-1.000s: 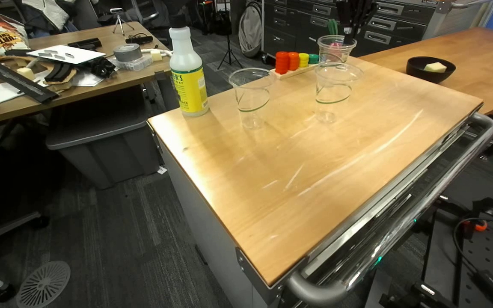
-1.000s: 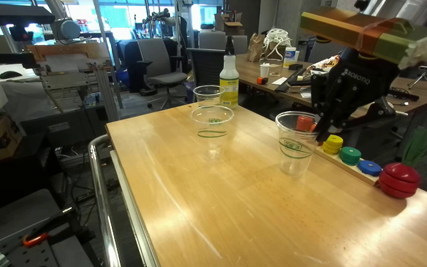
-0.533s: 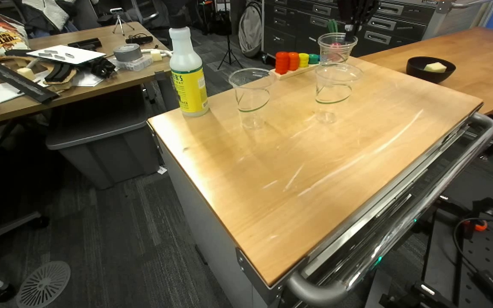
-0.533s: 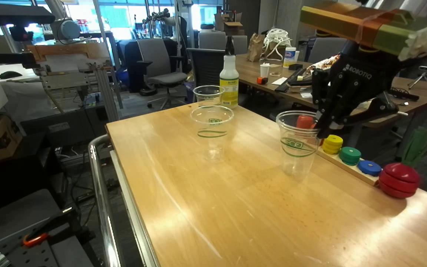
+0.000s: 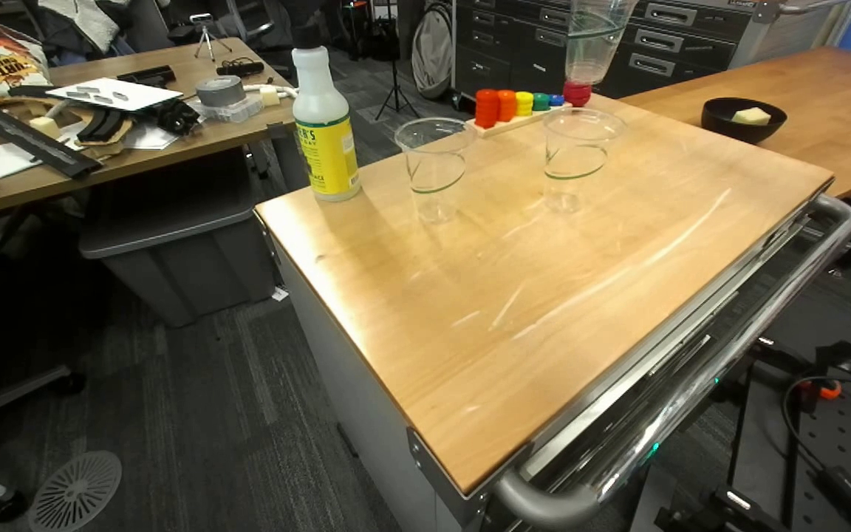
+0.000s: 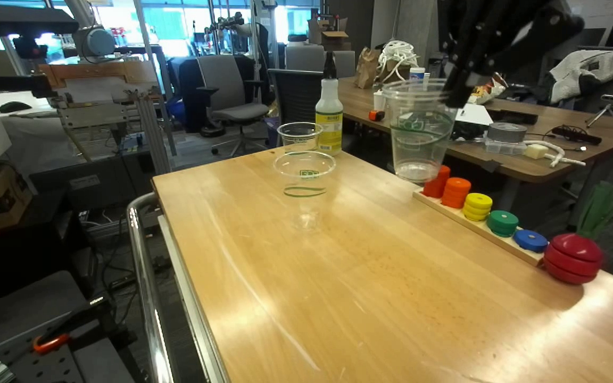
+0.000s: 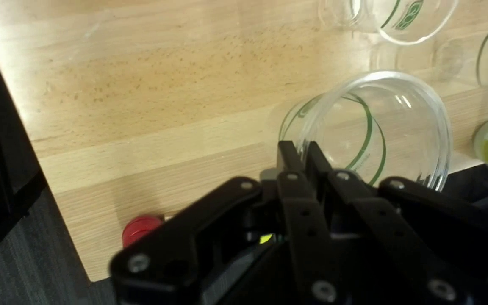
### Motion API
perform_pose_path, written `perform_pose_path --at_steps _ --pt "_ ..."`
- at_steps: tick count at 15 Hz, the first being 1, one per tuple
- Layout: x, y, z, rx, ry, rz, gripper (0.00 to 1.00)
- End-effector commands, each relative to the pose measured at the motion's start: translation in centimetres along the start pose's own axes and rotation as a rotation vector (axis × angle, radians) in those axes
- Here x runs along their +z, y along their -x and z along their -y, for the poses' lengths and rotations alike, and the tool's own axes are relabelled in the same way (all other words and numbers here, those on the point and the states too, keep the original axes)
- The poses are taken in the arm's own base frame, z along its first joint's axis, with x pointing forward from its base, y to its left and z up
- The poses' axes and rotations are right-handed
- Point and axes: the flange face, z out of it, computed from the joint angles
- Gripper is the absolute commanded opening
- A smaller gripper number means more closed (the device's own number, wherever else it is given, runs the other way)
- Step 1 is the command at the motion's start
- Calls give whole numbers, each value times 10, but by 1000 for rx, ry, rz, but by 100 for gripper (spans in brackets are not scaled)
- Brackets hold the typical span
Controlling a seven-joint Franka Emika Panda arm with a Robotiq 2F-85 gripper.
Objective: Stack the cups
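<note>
My gripper point(image 6: 460, 94) is shut on the near rim of a clear cup point(image 6: 421, 138) and holds it roughly upright in the air. In the wrist view the fingertips point(image 7: 300, 150) pinch the rim of this held cup point(image 7: 375, 127). Its rim and green bands look doubled; I cannot tell if cups are nested there. In an exterior view the held cup point(image 5: 595, 48) hangs above the far edge, the gripper out of frame. A second clear cup point(image 5: 580, 159) and a third point(image 5: 435, 170) stand upright, apart, on the table; both also show in the other views point(image 6: 305, 186) point(image 6: 299, 135).
The spray bottle point(image 6: 329, 119) stands beside the farther cup near the table's edge. A wooden peg board with coloured rings point(image 6: 502, 223) and a red toy vegetable point(image 6: 573, 258) line that edge. A metal rail point(image 5: 691, 377) runs along the opposite side of the wooden tabletop point(image 6: 370, 298).
My gripper has lifted the cup off the tabletop. The cup has risen well above the ring board, with the arm moving up. The two standing cups have not moved.
</note>
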Motion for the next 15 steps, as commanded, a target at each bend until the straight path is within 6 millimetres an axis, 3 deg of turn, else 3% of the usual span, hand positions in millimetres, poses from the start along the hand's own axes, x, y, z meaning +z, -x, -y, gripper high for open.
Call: perform_pose_path --at_steps 1,4,7,10,15 --pt "-28 45 30 -51 4 29 6" --pt "-29 66 54 -118 10 80 6" --pt "-16 74 76 -169 16 128 6" --pt "4 66 87 -189 40 130 6" --pt "29 52 85 -210 17 117 6"
